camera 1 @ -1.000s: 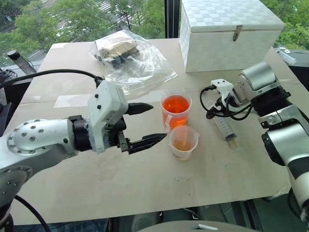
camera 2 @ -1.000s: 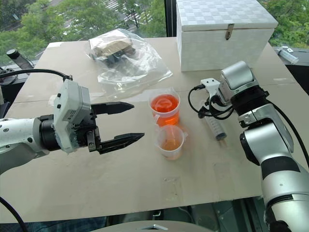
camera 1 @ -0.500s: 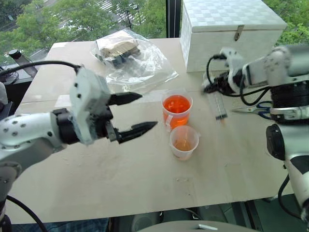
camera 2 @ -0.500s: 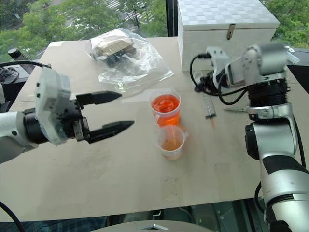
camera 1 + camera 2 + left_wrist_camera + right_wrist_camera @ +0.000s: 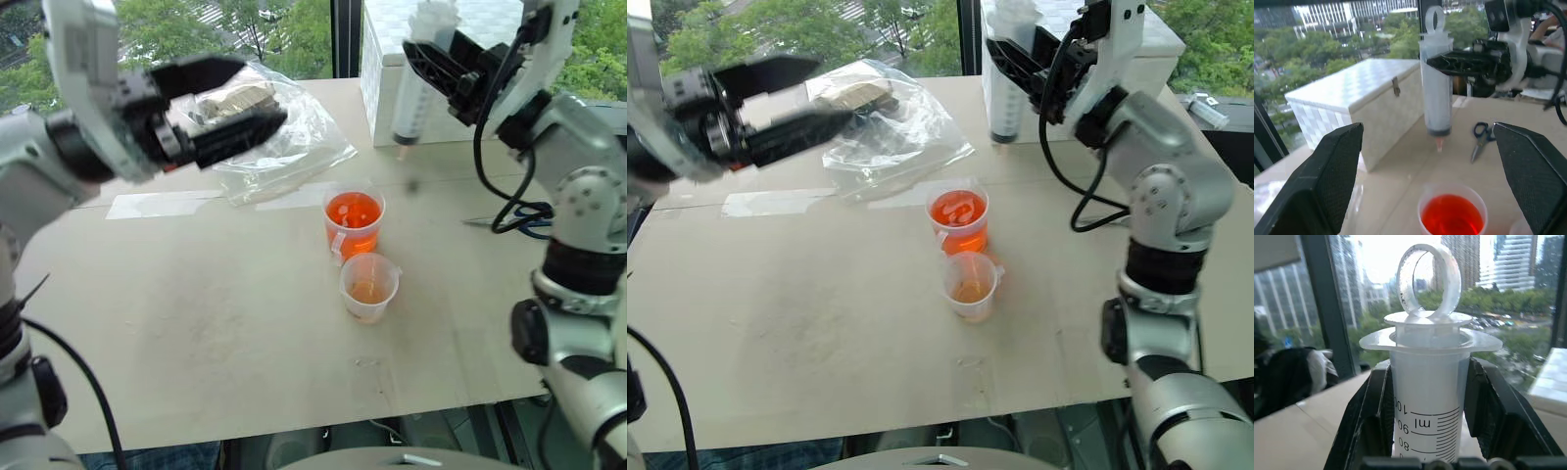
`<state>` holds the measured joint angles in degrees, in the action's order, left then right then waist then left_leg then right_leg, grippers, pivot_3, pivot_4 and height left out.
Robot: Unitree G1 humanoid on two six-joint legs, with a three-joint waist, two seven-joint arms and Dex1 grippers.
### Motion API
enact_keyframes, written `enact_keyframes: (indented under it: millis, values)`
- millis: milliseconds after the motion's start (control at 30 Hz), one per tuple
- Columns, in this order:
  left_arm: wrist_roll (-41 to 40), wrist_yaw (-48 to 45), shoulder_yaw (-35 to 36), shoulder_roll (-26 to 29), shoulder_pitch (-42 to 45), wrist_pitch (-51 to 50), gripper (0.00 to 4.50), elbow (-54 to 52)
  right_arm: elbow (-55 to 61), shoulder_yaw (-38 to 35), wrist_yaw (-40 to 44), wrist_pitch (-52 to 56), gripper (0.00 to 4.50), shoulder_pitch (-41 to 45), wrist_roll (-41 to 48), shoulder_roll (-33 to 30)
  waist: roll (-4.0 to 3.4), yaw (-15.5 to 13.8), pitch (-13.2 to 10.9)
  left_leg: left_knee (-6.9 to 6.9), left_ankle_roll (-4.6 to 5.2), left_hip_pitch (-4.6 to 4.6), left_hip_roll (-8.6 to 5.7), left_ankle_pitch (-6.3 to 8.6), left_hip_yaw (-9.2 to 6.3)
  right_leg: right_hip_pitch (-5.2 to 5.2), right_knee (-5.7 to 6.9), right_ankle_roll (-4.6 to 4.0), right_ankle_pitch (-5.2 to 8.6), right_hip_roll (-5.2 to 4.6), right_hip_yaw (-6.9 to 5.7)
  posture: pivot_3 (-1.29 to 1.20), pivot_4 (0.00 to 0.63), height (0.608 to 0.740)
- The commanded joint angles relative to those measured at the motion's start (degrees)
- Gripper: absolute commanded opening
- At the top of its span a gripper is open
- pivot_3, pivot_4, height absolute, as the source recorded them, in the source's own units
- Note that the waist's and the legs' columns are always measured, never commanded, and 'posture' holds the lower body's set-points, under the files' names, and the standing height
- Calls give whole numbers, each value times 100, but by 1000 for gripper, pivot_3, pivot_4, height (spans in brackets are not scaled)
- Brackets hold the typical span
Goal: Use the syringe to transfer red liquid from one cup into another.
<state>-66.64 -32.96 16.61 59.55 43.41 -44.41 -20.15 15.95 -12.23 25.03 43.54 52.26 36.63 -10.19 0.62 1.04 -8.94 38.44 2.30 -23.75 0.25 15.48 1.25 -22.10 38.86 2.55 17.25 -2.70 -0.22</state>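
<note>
The right tool (image 5: 446, 69) is clamped on the syringe (image 5: 411, 88), holding it upright, tip down, high above the tabletop (image 5: 245, 323) behind the red cup (image 5: 353, 223); its clear barrel shows printed scale marks. The left tool (image 5: 220, 98) stands apart, empty

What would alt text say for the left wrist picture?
A black gripper holds a clear syringe upright, tip down, above a cup of red liquid. Behind stand a white box and scissors.
</note>
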Motion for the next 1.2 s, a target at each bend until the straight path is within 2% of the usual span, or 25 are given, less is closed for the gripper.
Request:
enact_keyframes:
  millis: [33,133,300,800,867,900,1033,1200]
  values:
    - [272,-267,-264,-218,553,116,4320,191,424,202,36,-451,1485,-455,326,422,0,-11,0,0,0,0,0,0,2,0,1,0,0,0,1,0,150,740]
    - [364,-344,-411,-430,808,33,4320,363,416,514,312,-596,1485,-763,329,466,0,-19,-1,2,1,-4,-8,0,2,0,0,0,0,-3,0,0,150,740]
    - [582,-524,-613,-740,950,-22,4320,467,143,1115,754,-1199,1485,-1292,-258,188,0,6,0,7,0,0,-7,-2,-3,0,0,0,1,1,-4,0,150,740]
    - [1567,-719,-1226,-1781,1091,28,4320,598,-194,1528,922,-1854,1485,-1455,-894,-48,2,93,0,14,-1,-2,-6,-3,0,0,2,0,1,-4,7,0,150,740]
    - [1775,-831,-1389,-1883,1116,68,3732,663,-202,1566,927,-1916,1485,-1478,-954,-47,2,97,0,16,-1,-3,-5,-3,-3,0,2,0,1,-10,8,0,150,740]
    - [1877,-878,-1456,-1932,1117,105,3592,699,-203,1592,935,-1927,1485,-1486,-979,-58,1,102,0,16,-1,-3,-5,-3,-3,0,2,0,1,-9,8,0,150,740]
    - [2100,-1019,-1535,-2051,1072,150,1686,730,-163,1643,919,-1908,1485,-1524,-1019,-101,2,116,0,16,-1,-3,-5,-3,-1,0,3,0,1,-8,7,0,150,740]
    - [2264,-1238,-1590,-2163,1022,155,1686,756,-125,1688,967,-1928,1485,-1525,-1053,-132,2,115,0,16,-1,-3,-4,-3,-2,0,2,0,1,-14,8,0,150,740]
